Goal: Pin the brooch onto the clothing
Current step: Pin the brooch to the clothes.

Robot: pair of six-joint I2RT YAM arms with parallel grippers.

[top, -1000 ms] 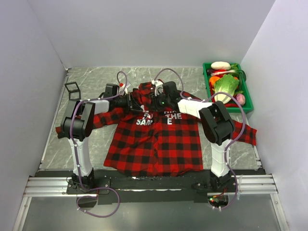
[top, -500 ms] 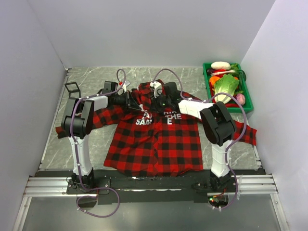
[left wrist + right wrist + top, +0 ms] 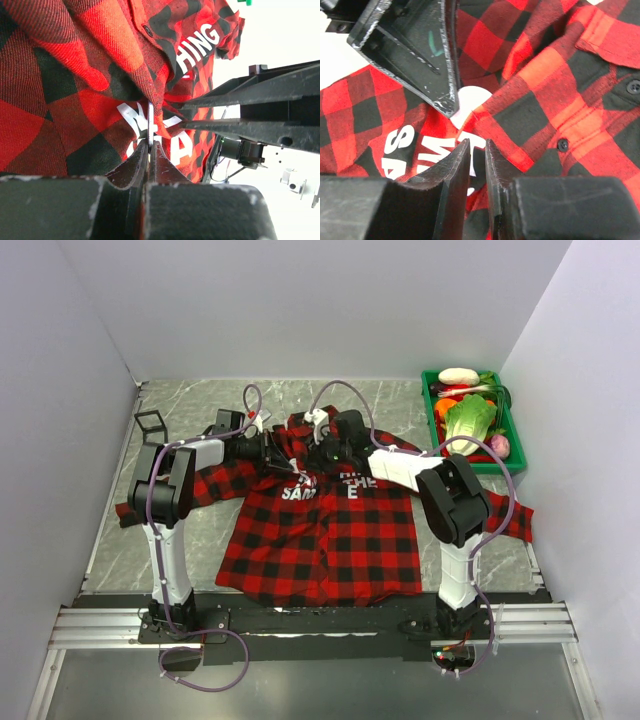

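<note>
The clothing (image 3: pixel 320 530), a red-and-black plaid shirt with white letters, lies flat on the table. Both grippers meet over its chest lettering. My left gripper (image 3: pixel 283 453) (image 3: pixel 150 142) is shut on the brooch (image 3: pixel 150 120), seen edge-on as a thin pale sliver against the fabric (image 3: pixel 65 75). In the right wrist view the brooch (image 3: pixel 470 100) is a pale round disc at the tip of the left gripper's black fingers (image 3: pixel 415 50), resting on a shirt fold (image 3: pixel 545 100). My right gripper (image 3: pixel 312 455) (image 3: pixel 476 142) hovers just beside it, jaws a narrow gap apart with only fabric behind them.
A green crate (image 3: pixel 430 410) of toy vegetables stands at the back right. A small black wire-frame cube (image 3: pixel 150 427) sits at the back left. White walls enclose the table on three sides. The shirt's right sleeve (image 3: pixel 510 518) reaches toward the right wall.
My right gripper has slid a little left toward the left gripper and its jaws have narrowed. The left gripper stays shut on the brooch, hardly moved.
</note>
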